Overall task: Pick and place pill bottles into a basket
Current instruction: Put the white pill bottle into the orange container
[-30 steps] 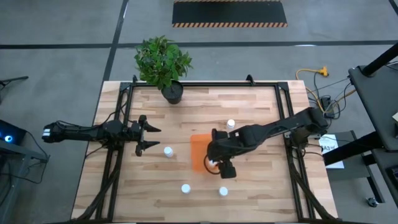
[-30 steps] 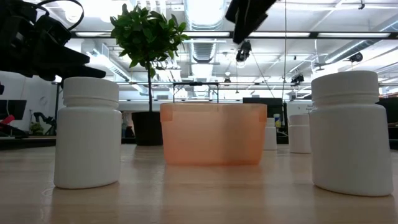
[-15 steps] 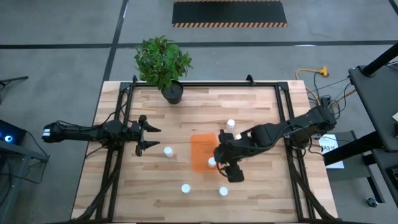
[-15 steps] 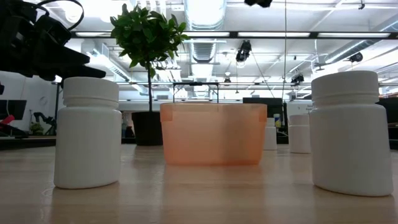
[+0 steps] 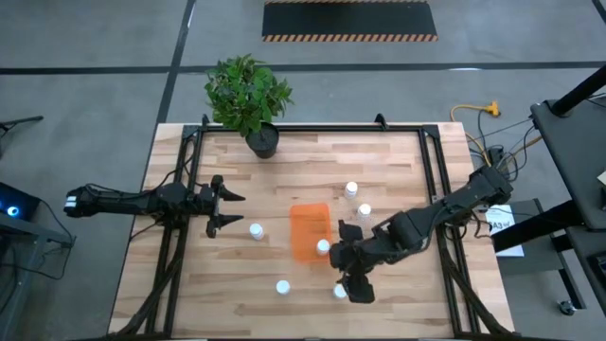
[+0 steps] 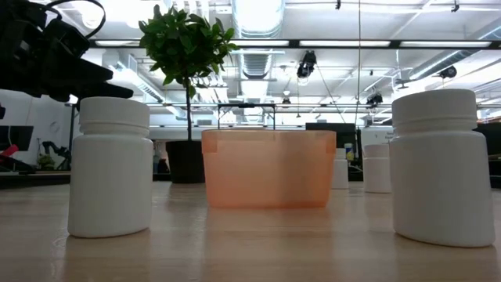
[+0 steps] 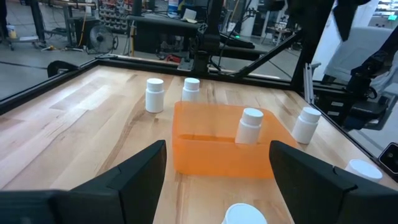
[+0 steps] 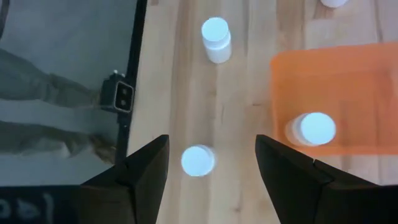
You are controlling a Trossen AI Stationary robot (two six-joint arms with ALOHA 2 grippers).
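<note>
- Your right gripper (image 5: 352, 278), jaws apart and empty, hangs over a pill bottle (image 5: 339, 292) at the basket's (image 5: 305, 224) five o'clock
- One bottle (image 5: 323, 247) stands inside; a potted plant (image 5: 248, 95) stands at eleven o'clock
- Your left gripper (image 5: 225, 208) waits open at nine o'clock; no readable labels

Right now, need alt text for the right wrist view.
Looking down past the open right claw, one white pill bottle stands on the wooden table between its fingers. A second bottle stands farther off, and a third sits inside the orange basket.
</note>
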